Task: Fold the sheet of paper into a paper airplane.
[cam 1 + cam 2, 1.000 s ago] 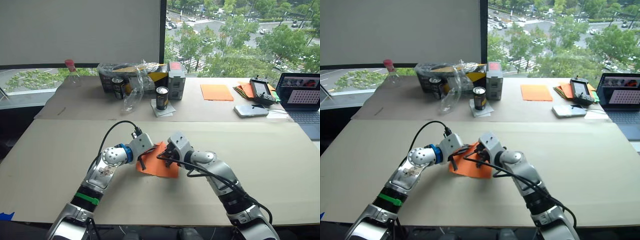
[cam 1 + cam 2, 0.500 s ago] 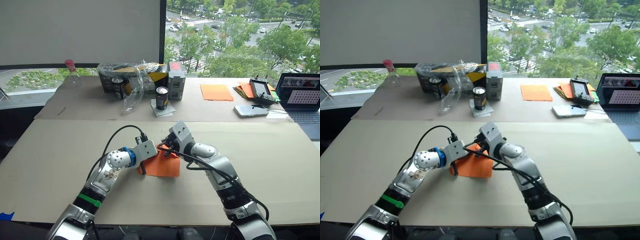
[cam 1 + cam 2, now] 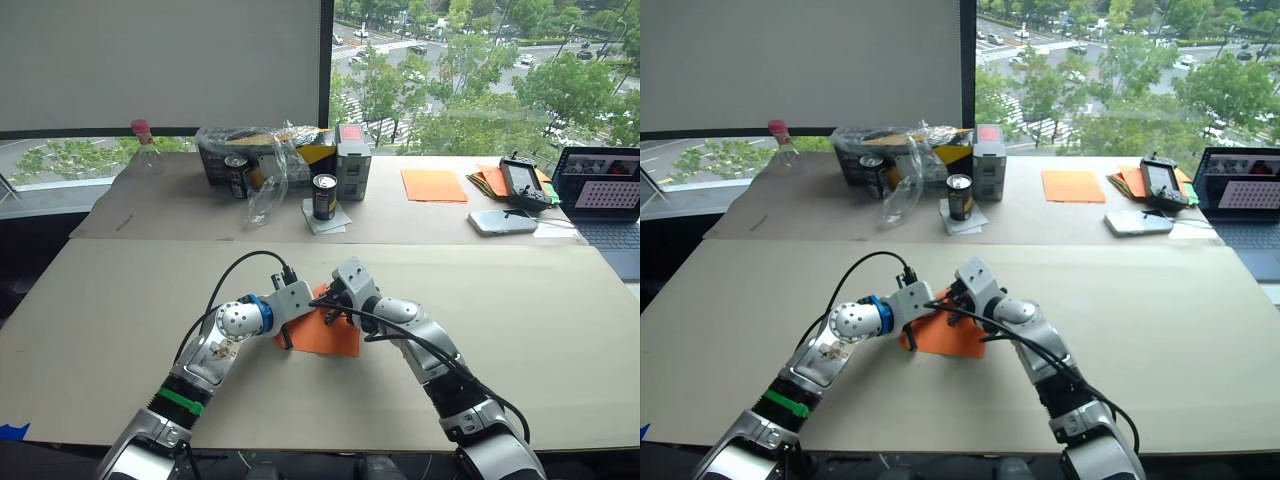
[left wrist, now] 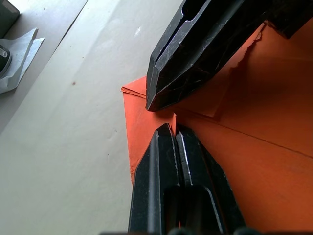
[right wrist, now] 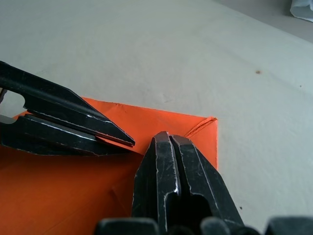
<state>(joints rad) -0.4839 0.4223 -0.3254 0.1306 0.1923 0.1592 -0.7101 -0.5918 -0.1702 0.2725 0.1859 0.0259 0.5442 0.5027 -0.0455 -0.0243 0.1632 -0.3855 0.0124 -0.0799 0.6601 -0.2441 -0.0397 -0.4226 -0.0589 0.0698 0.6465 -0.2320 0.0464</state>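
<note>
The sheet of paper [image 3: 330,335] is partly hidden under the left gripper [image 3: 287,336] and right gripper [image 3: 333,312] in the head views, its far corner covered. Both wrist views cut the sheet off at their edges. The laptop [image 3: 605,200] runs off the right edge; its screen is too small to read.

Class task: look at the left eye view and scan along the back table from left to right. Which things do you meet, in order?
Clear bottle with a red cap → black can → crumpled clear plastic wrap → dark can on a white napkin → flat pale orange sheet → black handheld controller → open laptop.
</note>
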